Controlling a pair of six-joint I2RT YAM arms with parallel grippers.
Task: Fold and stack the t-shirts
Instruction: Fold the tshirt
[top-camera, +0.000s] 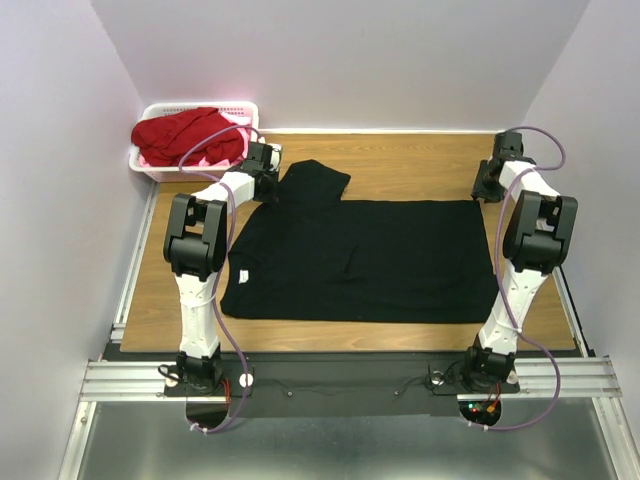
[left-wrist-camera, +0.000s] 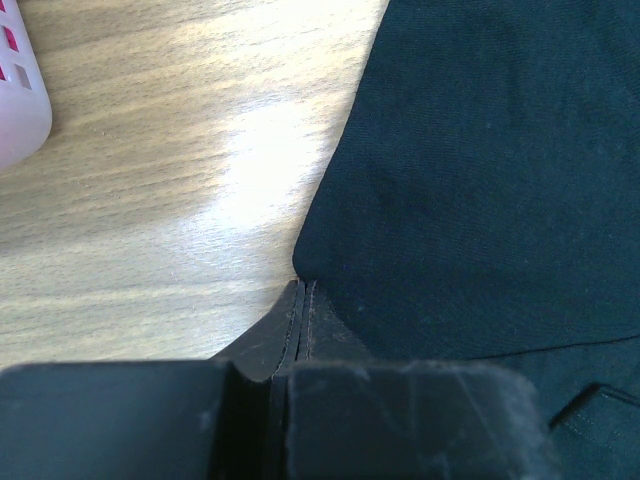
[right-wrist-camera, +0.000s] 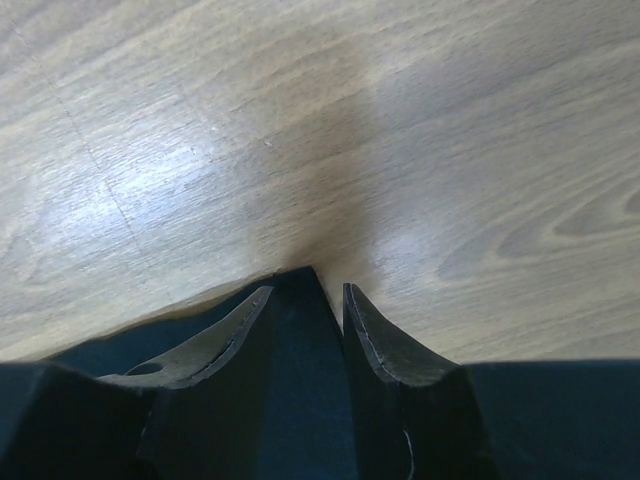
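Observation:
A large black t-shirt (top-camera: 360, 260) lies spread flat on the wooden table, one sleeve (top-camera: 315, 183) pointing to the back. My left gripper (top-camera: 268, 185) is at the shoulder edge where that sleeve meets the body. In the left wrist view it (left-wrist-camera: 302, 287) is shut, its tips touching the shirt's edge (left-wrist-camera: 480, 180); I cannot tell whether cloth is pinched. My right gripper (top-camera: 484, 190) is at the shirt's back right corner. In the right wrist view its jaws (right-wrist-camera: 308, 288) stand apart, with the pointed corner of the black cloth (right-wrist-camera: 300, 340) between them. A red t-shirt (top-camera: 185, 130) and a pink one (top-camera: 215, 152) are heaped in the basket.
A white slotted basket (top-camera: 150, 170) stands at the back left corner, close behind my left gripper; its rim (left-wrist-camera: 20, 100) shows in the left wrist view. Bare wood (top-camera: 420, 165) runs along the back. Walls close in on three sides.

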